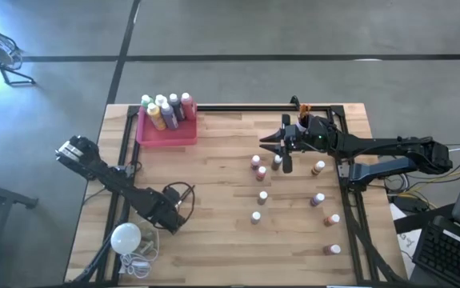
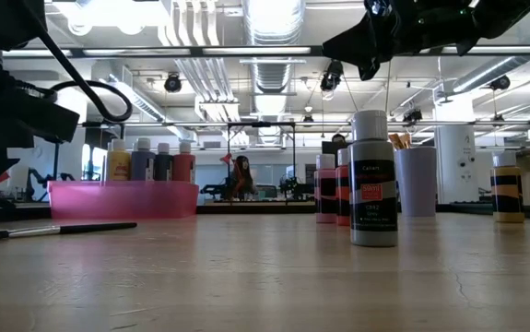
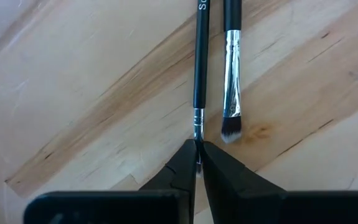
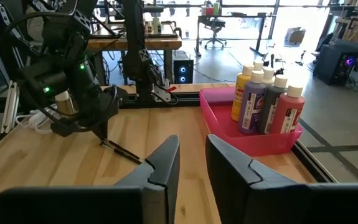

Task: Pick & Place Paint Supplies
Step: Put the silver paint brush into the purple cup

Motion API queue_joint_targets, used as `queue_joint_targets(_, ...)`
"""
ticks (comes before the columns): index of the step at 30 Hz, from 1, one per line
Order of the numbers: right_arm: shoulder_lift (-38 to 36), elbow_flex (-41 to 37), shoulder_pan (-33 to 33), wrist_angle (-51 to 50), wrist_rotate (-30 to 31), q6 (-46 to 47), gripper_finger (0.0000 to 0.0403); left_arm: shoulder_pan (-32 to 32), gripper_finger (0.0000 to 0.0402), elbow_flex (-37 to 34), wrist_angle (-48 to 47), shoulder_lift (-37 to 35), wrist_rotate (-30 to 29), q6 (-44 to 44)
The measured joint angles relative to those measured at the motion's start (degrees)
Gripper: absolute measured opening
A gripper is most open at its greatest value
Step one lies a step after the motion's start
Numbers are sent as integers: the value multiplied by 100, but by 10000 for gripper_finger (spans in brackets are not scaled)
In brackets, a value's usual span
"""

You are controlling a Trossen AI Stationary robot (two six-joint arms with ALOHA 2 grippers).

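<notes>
A pink tray (image 1: pixel 166 132) near the table's far edge holds several white-capped paint bottles (image 4: pixel 266 99), standing upright. Small bottles (image 1: pixel 262 196) stand scattered on the table's right half; a grey one (image 2: pixel 372 180) is nearest the low camera. Two black-handled paintbrushes (image 3: pixel 231 74) lie side by side at the left near part of the table. My left gripper (image 3: pixel 198 149) is low over the table and shut on one brush (image 3: pixel 201 56). My right gripper (image 4: pixel 191 152) is open and holds nothing. It hangs in the air (image 1: pixel 274 144) above the small bottles, pointing toward the table's left. My left gripper pinches one paintbrush between its two fingertips (image 3: pixel 182 165) at the silver ferrule end (image 3: pixel 198 127). The fingers lie along the brush, whose black handle runs straight away from them, close over the wood. I cannot tell whether it is lifted off the table.
A white round bulb (image 1: pixel 126 238) with a coiled cord lies at the table's near left corner. A white cup (image 2: pixel 417 180) stands by the far edge. A black frame (image 1: pixel 346 184) runs along the table's edges. Bare wood (image 1: pixel 214 240) lies between the brushes and the small bottles.
</notes>
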Motion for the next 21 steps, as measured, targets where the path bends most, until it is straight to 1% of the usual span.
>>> queue_joint_targets(6,0,0,1,0,0,-19,60,0,55,0,31,0,7,155)
queue_joint_targets(9,0,0,-1,0,0,-14,60,1,71,0,9,0,64,159)
queue_joint_targets(12,0,0,-1,-2,0,-16,68,5,79,0,16,-9,158,157)
queue_joint_targets(21,0,0,0,-42,0,-12,99,7,80,2,38,-84,423,162)
